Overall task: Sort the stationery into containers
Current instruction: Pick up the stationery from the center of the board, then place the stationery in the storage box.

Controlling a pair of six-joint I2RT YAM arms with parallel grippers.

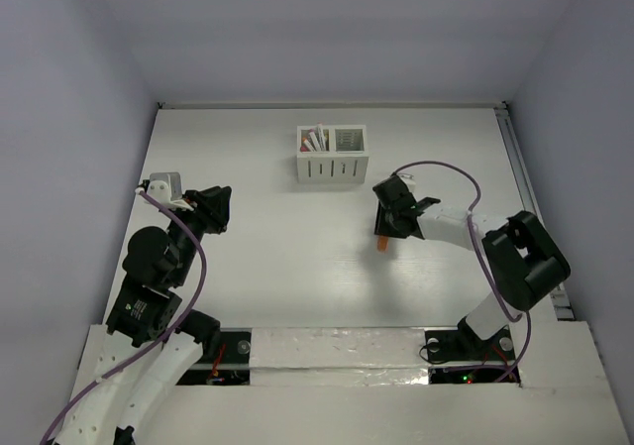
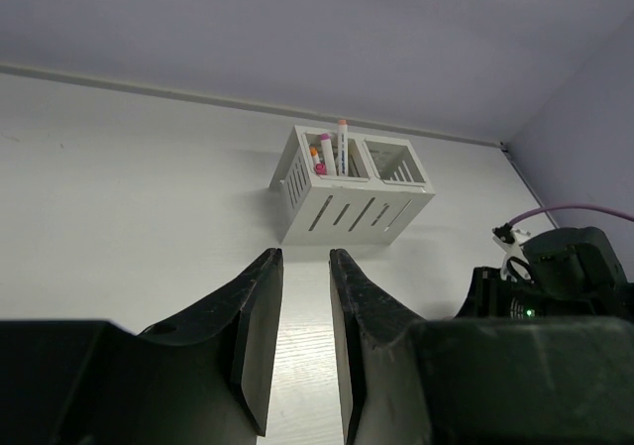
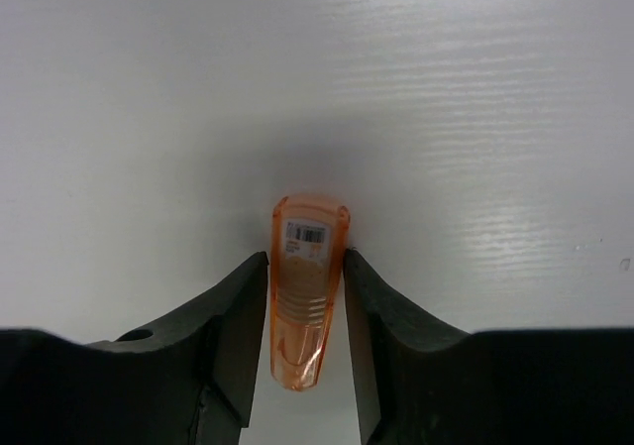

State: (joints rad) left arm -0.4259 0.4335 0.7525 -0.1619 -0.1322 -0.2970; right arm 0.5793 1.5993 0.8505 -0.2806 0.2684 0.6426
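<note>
My right gripper [image 1: 385, 229] [image 3: 304, 257] is shut on the orange stubby piece [image 1: 382, 245] [image 3: 309, 219], held by its sides close over the table, in front and to the right of the container. The white two-compartment container [image 1: 333, 155] [image 2: 352, 182] stands at the back middle. Several white pens [image 1: 315, 138] [image 2: 332, 151] with pink, red and yellow caps stand in its left compartment. The right compartment shows nothing inside. My left gripper [image 1: 220, 207] [image 2: 305, 255] hovers at the left, empty, jaws a narrow gap apart and pointing at the container. The mint-green piece is out of view.
The white table [image 1: 277, 257] ends at grey walls behind and at both sides. A rail [image 1: 523, 177] runs along its right edge. The right arm's purple cable [image 1: 446, 172] loops above its wrist.
</note>
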